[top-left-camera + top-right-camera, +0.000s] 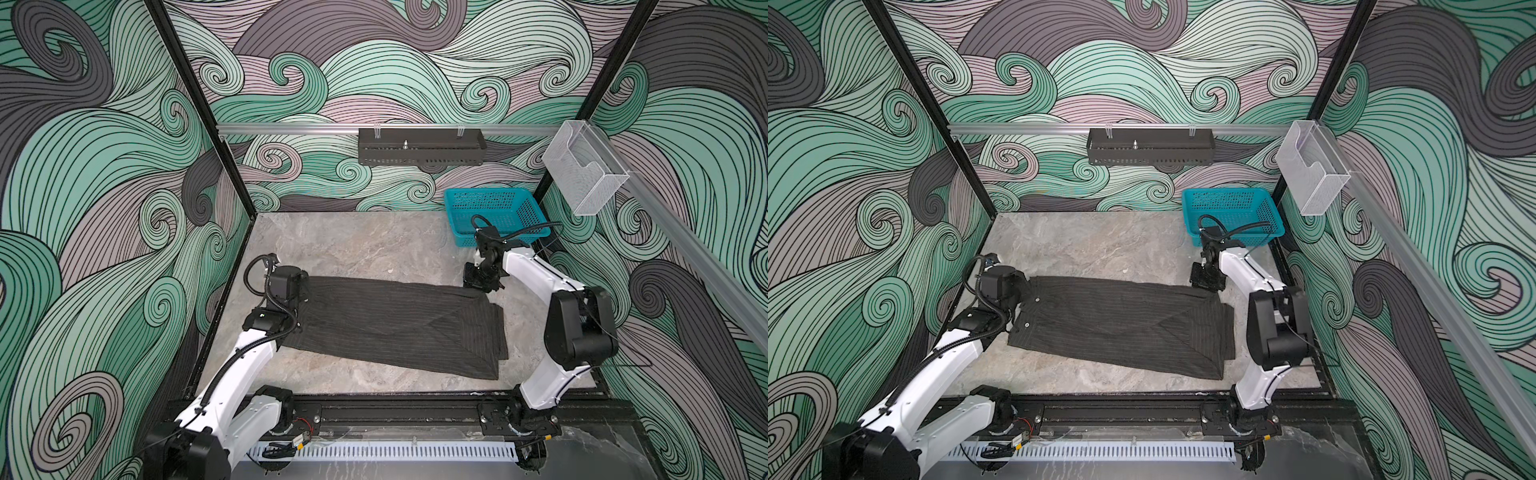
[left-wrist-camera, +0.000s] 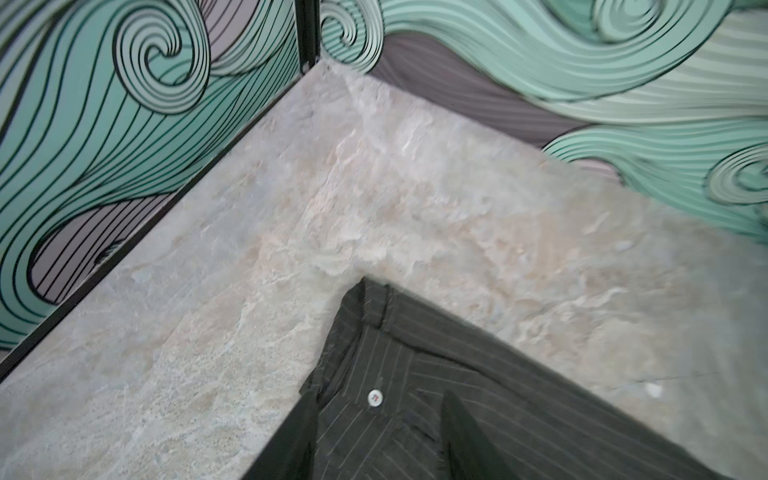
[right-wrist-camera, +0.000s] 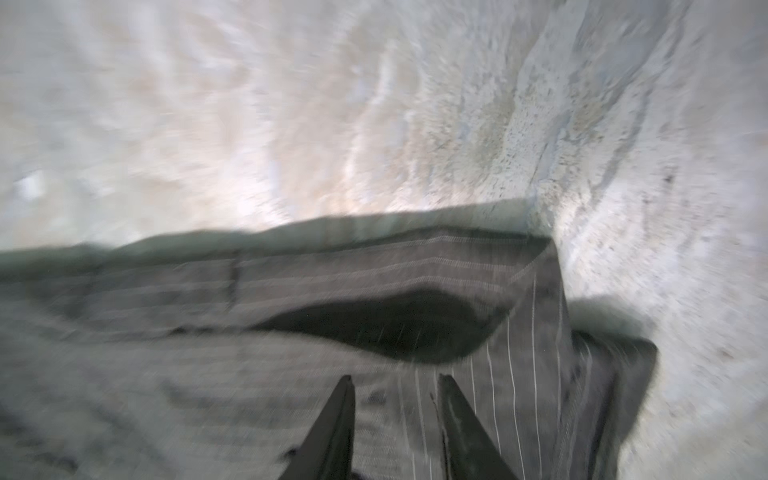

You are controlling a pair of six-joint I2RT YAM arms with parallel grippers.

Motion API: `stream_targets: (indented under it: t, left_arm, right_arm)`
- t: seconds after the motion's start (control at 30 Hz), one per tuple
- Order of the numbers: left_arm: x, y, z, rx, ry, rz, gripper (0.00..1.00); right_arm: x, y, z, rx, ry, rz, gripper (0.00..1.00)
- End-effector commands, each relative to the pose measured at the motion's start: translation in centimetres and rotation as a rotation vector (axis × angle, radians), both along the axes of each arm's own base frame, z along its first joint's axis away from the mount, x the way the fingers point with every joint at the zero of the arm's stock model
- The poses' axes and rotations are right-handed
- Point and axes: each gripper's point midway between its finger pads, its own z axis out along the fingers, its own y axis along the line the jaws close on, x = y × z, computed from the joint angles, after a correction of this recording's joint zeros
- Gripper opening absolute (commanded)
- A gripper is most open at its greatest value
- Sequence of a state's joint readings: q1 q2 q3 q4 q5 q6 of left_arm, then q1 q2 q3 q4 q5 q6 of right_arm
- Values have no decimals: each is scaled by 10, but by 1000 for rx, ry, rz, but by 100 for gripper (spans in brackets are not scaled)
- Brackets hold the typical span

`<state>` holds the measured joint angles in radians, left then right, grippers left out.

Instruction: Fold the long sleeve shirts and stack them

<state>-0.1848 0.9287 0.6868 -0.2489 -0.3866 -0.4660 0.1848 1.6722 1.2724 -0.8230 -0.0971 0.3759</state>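
In both top views I count one shirt (image 1: 395, 320) (image 1: 1121, 324), folded into a long band on the table (image 1: 353, 245). Its long axis runs left to right and dips a bit toward me at the right end. One basket (image 1: 490, 203) sits in the far right corner, well apart from it. A top view shows two buttons (image 1: 1037, 298) at the left end, so the buttoned end points at the left arm. The left gripper (image 1: 302, 286) sits over the far left corner and the right gripper (image 1: 480, 282) at the far right corner; can't see the fingers from up there. Left wrist: the left gripper (image 2: 378, 449) has its fingers (image 2: 469, 440) spread fairly wide, with cloth lying flat under the gap, one button (image 2: 375, 397) between them, nothing pinched. Right wrist, pretty blurry: the right gripper (image 3: 395, 428) shows a narrow gap between its fingers (image 3: 332, 432), with the shirt (image 3: 249, 374) edge underneath, not clamped as far as I can see.
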Motion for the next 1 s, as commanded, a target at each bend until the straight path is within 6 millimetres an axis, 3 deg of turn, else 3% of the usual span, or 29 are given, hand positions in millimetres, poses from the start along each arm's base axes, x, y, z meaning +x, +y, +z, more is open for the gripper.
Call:
stream_targets:
  t: [0.0, 0.1, 0.23, 0.37, 0.47, 0.6, 0.77, 0.97]
  left_arm:
    - [-1, -17, 13, -12, 4, -125, 58]
    - [6, -50, -9, -122, 80, -262, 59]
    - [12, -99, -68, -305, 350, -409, 52]
    - [-1, -120, -132, -453, 705, -358, 41]
    - [-17, -121, -162, -517, 785, -303, 40]
    - [-52, -109, -193, -529, 892, -207, 40]
    - [-100, -95, -219, -595, 965, -96, 40]
    - [-137, -96, -220, -708, 928, -25, 40]
  right_arm:
    - [-29, 5, 8, 9, 31, 1, 37]
    - [-55, 18, -8, 78, 86, -17, 36]
    - [-89, 39, -39, 175, 148, -57, 33]
    - [-117, 39, -71, 128, 241, -85, 31]
    - [-121, 33, -84, 78, 267, -87, 32]
    - [-107, 30, -91, 19, 269, -59, 30]
    - [-68, 38, -93, -25, 262, 19, 29]
    - [-19, 66, -102, -19, 293, 139, 27]
